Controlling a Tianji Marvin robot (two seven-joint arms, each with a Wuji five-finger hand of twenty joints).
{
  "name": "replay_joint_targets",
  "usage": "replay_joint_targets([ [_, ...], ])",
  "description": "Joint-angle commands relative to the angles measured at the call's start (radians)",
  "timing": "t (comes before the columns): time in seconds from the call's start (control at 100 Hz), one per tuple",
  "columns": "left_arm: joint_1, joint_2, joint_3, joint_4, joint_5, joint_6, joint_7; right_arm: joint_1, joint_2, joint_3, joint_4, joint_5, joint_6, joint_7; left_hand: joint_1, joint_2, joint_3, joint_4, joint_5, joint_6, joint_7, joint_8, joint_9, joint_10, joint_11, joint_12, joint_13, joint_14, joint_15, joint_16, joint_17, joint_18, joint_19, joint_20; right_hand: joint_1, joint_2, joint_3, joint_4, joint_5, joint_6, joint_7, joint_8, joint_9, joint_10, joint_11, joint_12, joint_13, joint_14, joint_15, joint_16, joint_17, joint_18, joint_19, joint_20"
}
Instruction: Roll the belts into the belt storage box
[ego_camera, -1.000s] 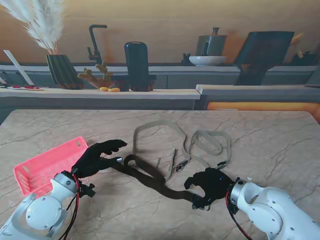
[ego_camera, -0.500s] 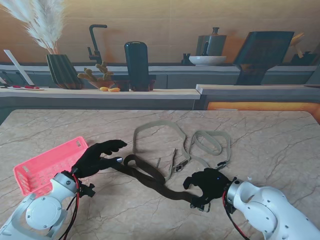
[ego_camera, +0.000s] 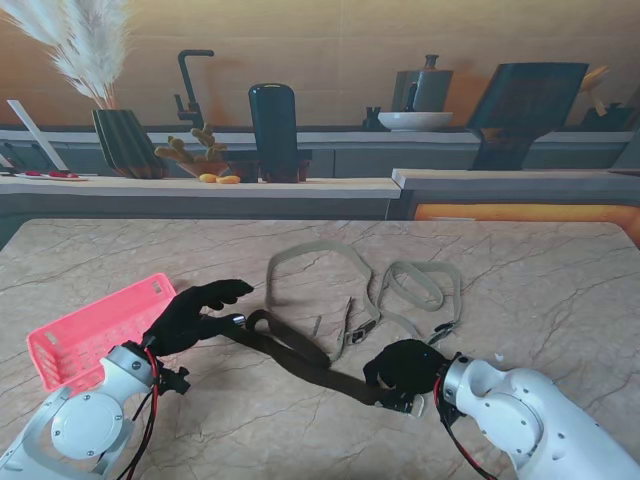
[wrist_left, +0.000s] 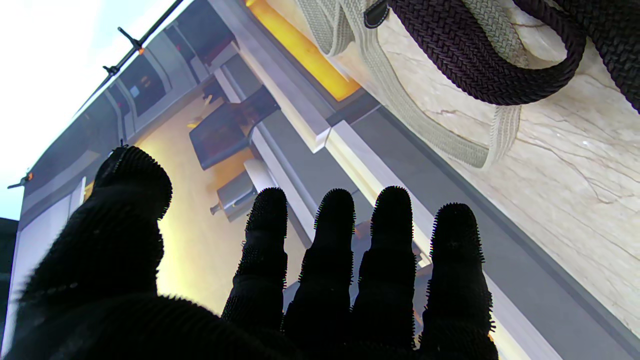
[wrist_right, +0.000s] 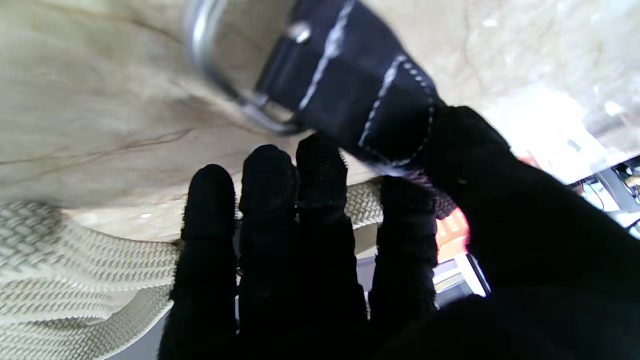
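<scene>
Seen from the stand, a dark brown woven belt (ego_camera: 300, 352) runs across the marble-patterned surface (ego_camera: 540, 290) between the robot's two black-gloved hands. The left hand (ego_camera: 195, 315) hovers with fingers spread and holding nothing, at the belt's looped far end, just right of the pink slatted plastic storage box (ego_camera: 85, 332), which lies at the surface's left edge. The right hand (ego_camera: 403, 367) is curled over the belt's buckle end nearer to me. A beige woven belt (ego_camera: 365, 285) lies in loose loops beyond both, well apart from the box.

The left wrist camera shows the left hand (wrist_left: 280, 280) with all fingers (wrist_left: 392, 250) straight and apart, gripping nothing; the dark belt's loop (wrist_left: 480, 60) crosses the beige belt (wrist_left: 400, 100) ahead of them.

The right wrist camera shows the right hand (wrist_right: 350, 260) with its thumb pressed on the dark belt's stitched end (wrist_right: 350, 95) beside a metal buckle (wrist_right: 220, 75), the fingers (wrist_right: 265, 210) close together over beige webbing (wrist_right: 75, 270). Whether the belt is truly gripped cannot be told.
</scene>
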Motion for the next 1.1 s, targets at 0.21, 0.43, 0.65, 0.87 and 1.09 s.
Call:
replay_joint_targets([
  [0.21,0.000,-0.004,0.017,-0.003,0.000,0.007,0.009,-0.013,-0.010,0.008,-0.031,0.194,0.050,0.082,-0.008,0.018,0.014,0.026,0.018,-0.022,0.033,0.016,0.011,-0.025,0.018,0.009,0.020,-0.019,0.017,0.019,-0.002,-0.024,0.025,0.017,0.051,-0.031,0.083,-0.050,0.088,-0.028,0.072,-0.053,0.080,0.005,-0.001,-0.044,0.031,0.000,0.025,0.007,0.010,-0.007,0.054,0.030],
  [0.43,-0.033,-0.015,0.077,0.008,0.048,0.035,0.067,-0.021,-0.026,0.017,-0.063,0.429,0.138,0.111,0.007,0.012,0.040,0.027,0.000,-0.022,0.043,0.020,-0.043,-0.022,0.011,0.007,-0.032,-0.033,-0.006,0.008,-0.013,-0.038,0.034,0.018,0.073,-0.012,0.075,-0.049,0.086,-0.011,0.075,-0.044,0.073,0.025,-0.001,-0.029,0.023,0.015,0.023,0.009,-0.005,0.004,0.055,0.033],
  [0.65,-0.077,-0.008,0.131,0.025,0.068,0.079,0.039,-0.032,-0.060,0.021,-0.096,0.540,0.185,0.016,0.005,0.015,0.056,0.024,-0.033,-0.017,0.035,0.011,-0.129,-0.021,-0.004,-0.010,-0.107,-0.043,-0.044,-0.021,-0.050,-0.070,-0.007,-0.006,0.059,-0.003,0.065,-0.048,0.079,-0.043,0.067,-0.024,0.051,-0.008,-0.031,-0.024,-0.004,-0.002,-0.030,-0.016,-0.042,0.010,0.013,0.017],
  [0.87,-0.115,-0.010,0.177,0.051,0.081,0.103,0.042,-0.040,-0.102,0.028,-0.132,0.592,0.208,-0.138,-0.001,0.002,0.073,0.025,-0.091,-0.020,0.016,-0.010,-0.242,-0.024,-0.019,-0.047,-0.203,-0.061,-0.086,-0.069,-0.096,-0.122,-0.106,-0.053,0.042,-0.008,0.072,-0.051,0.086,-0.059,0.062,-0.023,-0.006,-0.026,-0.057,-0.013,-0.053,-0.014,-0.074,-0.041,-0.085,0.018,-0.040,-0.007],
  [1.09,-0.171,-0.017,0.248,0.096,0.204,0.126,0.119,-0.018,-0.135,0.006,-0.153,0.610,0.222,-0.263,-0.025,-0.023,0.148,0.025,-0.214,0.037,-0.049,-0.080,-0.391,-0.016,-0.025,-0.097,-0.326,-0.079,-0.129,-0.134,-0.160,-0.186,-0.241,-0.116,0.032,-0.014,0.085,-0.053,0.088,-0.064,0.063,-0.026,-0.011,-0.035,-0.059,-0.013,-0.060,-0.021,-0.078,-0.047,-0.096,0.022,-0.052,-0.014],
])
